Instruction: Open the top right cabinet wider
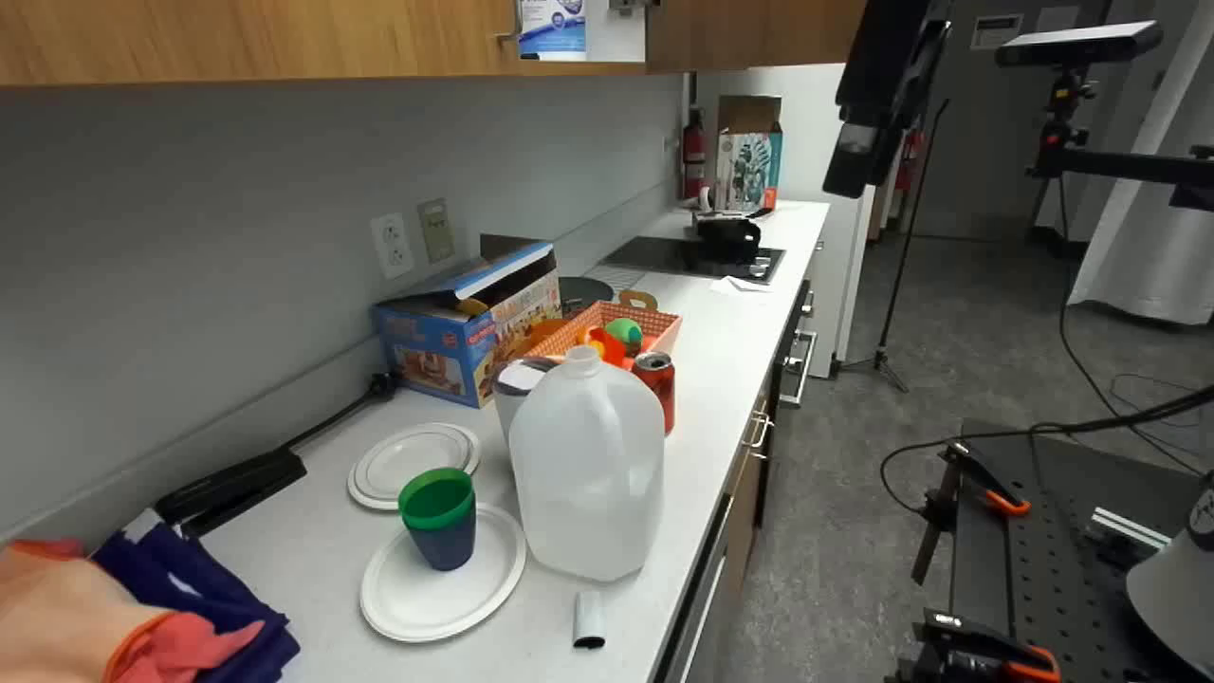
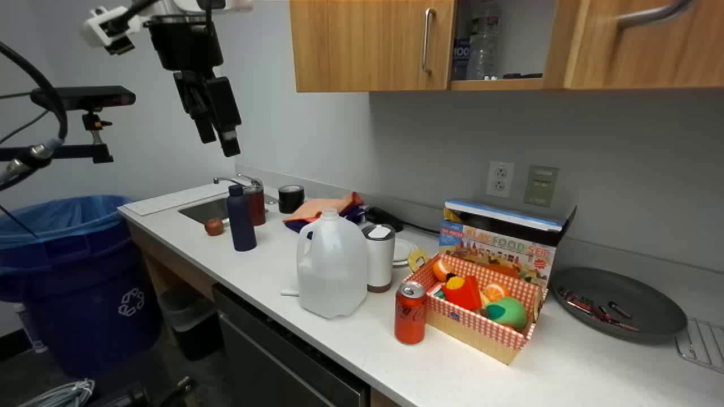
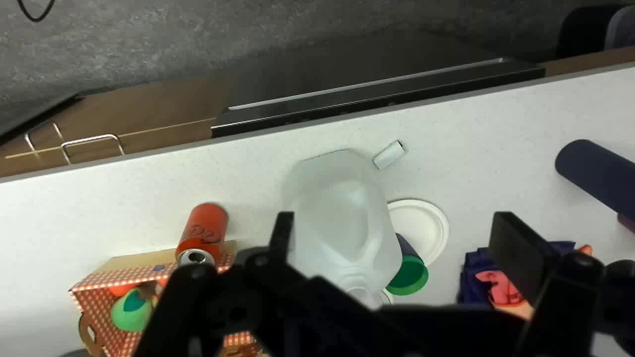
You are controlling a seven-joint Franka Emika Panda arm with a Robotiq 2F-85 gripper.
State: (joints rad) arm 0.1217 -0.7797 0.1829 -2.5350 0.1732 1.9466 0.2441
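Observation:
The wooden upper cabinet's right door (image 2: 645,51) has a metal handle (image 2: 656,14) and seems to stand out from the cabinet at an angle. This door (image 1: 749,33) is cut off at the top in both exterior views. Beside it is an uncovered cabinet section (image 2: 520,42) holding a clear bottle (image 2: 483,42) and a blue box. The left door (image 2: 373,45) looks closed. My gripper (image 2: 219,144) hangs in mid-air, pointing down and apart from the cabinet. In the wrist view my gripper (image 3: 394,218) is wide open, with nothing between its fingers. The cabinet is out of the wrist view.
A plastic jug (image 2: 331,265) stands on the counter (image 2: 594,373). Near it are a red can (image 2: 410,316), a white tumbler (image 2: 380,260), a toy-food basket (image 2: 469,333) and a dark bottle (image 2: 240,220). A camera stand (image 1: 1067,104) stands by the arm.

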